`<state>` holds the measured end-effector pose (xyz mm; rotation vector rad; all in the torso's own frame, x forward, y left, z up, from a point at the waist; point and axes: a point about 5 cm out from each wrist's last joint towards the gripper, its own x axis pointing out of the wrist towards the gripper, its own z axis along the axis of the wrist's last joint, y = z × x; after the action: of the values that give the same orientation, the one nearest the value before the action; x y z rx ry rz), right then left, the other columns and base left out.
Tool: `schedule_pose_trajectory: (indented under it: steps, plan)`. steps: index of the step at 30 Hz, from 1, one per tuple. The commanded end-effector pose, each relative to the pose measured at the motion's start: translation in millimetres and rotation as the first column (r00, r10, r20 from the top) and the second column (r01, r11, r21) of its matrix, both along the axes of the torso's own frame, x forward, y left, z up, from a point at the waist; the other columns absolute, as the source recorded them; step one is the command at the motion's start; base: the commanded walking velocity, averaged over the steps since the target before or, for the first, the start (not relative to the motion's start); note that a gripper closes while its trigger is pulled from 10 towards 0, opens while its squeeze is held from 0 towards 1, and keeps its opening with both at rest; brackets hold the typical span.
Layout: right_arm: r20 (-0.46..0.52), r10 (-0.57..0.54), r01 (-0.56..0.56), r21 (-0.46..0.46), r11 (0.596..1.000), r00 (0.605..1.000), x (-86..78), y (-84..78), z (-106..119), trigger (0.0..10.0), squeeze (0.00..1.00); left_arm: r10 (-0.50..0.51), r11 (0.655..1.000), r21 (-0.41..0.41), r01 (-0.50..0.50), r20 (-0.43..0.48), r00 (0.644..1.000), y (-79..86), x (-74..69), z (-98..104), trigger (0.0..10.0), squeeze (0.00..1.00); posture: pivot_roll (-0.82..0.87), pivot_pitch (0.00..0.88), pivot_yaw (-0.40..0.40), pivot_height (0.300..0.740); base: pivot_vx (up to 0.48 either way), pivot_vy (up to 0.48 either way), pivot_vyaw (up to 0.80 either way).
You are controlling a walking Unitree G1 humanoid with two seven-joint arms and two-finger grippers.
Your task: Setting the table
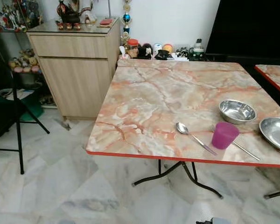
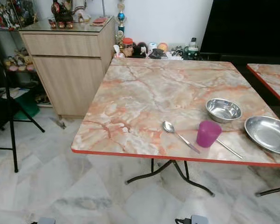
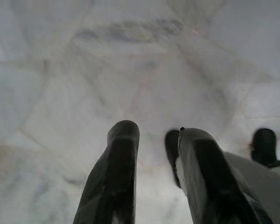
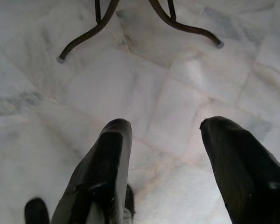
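Note:
A marble-patterned table (image 1: 168, 93) with a red edge stands ahead. Near its front right lie a metal spoon (image 1: 189, 133), a purple cup (image 1: 224, 135) and a second thin utensil (image 1: 245, 150) behind the cup. A small steel bowl (image 1: 237, 111) sits further back, and a steel plate (image 1: 276, 132) lies at the right edge. My left gripper (image 3: 151, 135) hangs open over the floor, nothing between its fingers. My right gripper (image 4: 165, 128) also hangs open, above the tiles near the table's legs (image 4: 130, 23).
A wooden cabinet (image 1: 77, 70) stands left of the table, with small jars and figures along the wall behind. A black folding chair (image 1: 11, 116) is at far left. A second marble table (image 1: 275, 74) begins at the right. White marble floor (image 1: 60, 186) lies before me.

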<state>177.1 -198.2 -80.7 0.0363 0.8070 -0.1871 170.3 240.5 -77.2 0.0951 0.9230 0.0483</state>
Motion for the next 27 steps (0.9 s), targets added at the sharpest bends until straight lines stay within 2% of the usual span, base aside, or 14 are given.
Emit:
schedule_pose_trajectory:
  steps: [1, 4, 20, 22, 27]
  plan:
    - [-0.024, -0.217, 0.217, 0.225, 0.95, 0.976, 10.2, -7.0, 2.7, 10.0, 0.0, -0.097, 0.994, -0.044, 0.097, -0.004, 0.995, -48.0, 30.9, 3.2, 10.0, 0.0, 0.02, 0.025, -0.045, 0.74, 0.0, -0.48, -0.59]
    - [-0.017, -0.216, 0.214, 0.223, 0.951, 0.976, 11.1, -7.1, 3.3, 10.0, 0.0, -0.095, 0.995, -0.044, 0.095, -0.003, 0.995, -47.9, 31.0, 3.3, 10.0, 0.0, 0.03, 0.03, -0.044, 0.74, 0.0, -0.48, -0.15]
    - [-0.003, -0.207, 0.202, 0.224, 0.953, 0.978, 14.4, -5.3, 4.8, 10.0, 0.0, -0.09, 0.995, -0.044, 0.09, -0.004, 0.996, -47.2, 30.4, 3.1, 10.0, 0.0, 0.03, 0.055, -0.047, 0.74, 0.0, -0.03, 0.0]
    - [-0.002, -0.207, 0.202, 0.223, 0.953, 0.978, 14.5, -5.4, 4.9, 10.0, 0.0, -0.09, 0.995, -0.045, 0.09, -0.004, 0.996, -47.2, 30.2, 2.9, 10.0, 0.0, 0.03, 0.056, -0.047, 0.74, 0.0, -0.48, 0.0]
    - [0.001, -0.205, 0.2, 0.222, 0.954, 0.979, 15.2, -5.2, 5.3, 10.0, 0.0, -0.091, 0.995, -0.045, 0.091, -0.004, 0.996, -47.1, 30.4, 3.1, 10.0, 0.0, 0.03, 0.062, -0.047, 0.74, 0.0, 0.0, 0.0]
